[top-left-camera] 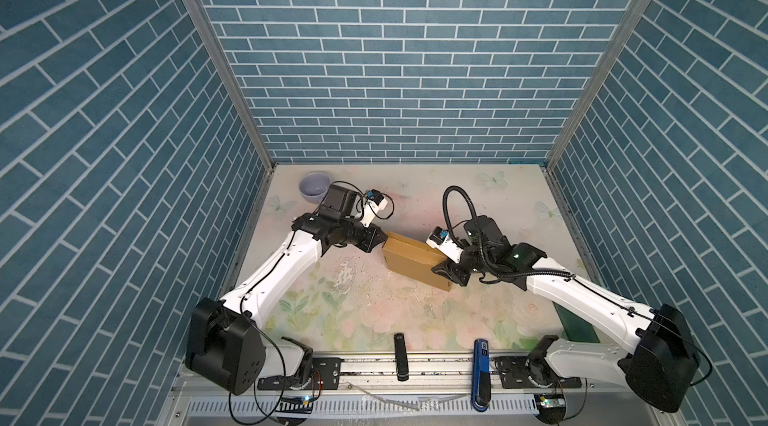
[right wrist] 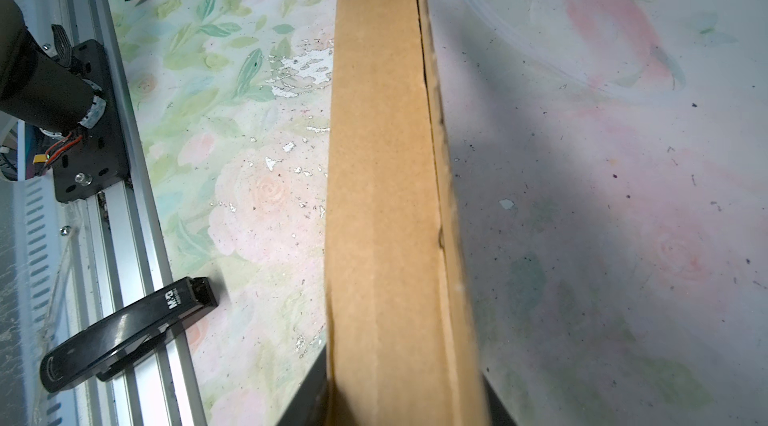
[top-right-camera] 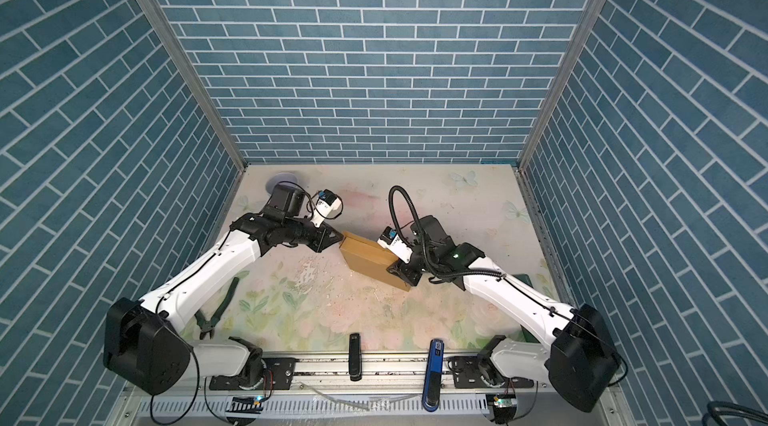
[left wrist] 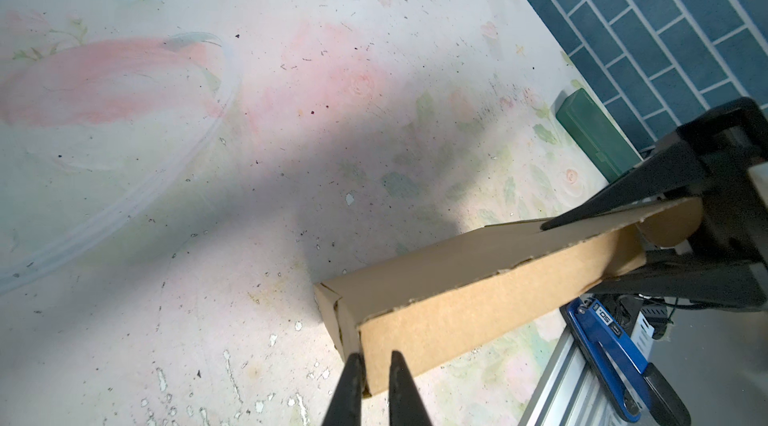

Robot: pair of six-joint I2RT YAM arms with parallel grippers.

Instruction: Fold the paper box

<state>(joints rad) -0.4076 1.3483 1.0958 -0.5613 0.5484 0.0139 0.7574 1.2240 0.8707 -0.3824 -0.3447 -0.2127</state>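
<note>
Closed tan paper box (top-left-camera: 409, 266), mid-table

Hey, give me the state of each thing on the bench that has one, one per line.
paper box: folded up, one rounded tab out.
right pincer: clamped on the box's end.
left pincer: nearly closed at the other end, grip unclear.
bowl: upright, looks empty.
green case: closed.

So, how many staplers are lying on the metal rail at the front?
2. The black stapler lies across the rail near its middle; the blue stapler lies across it further to the right. None seems hidden.
</note>
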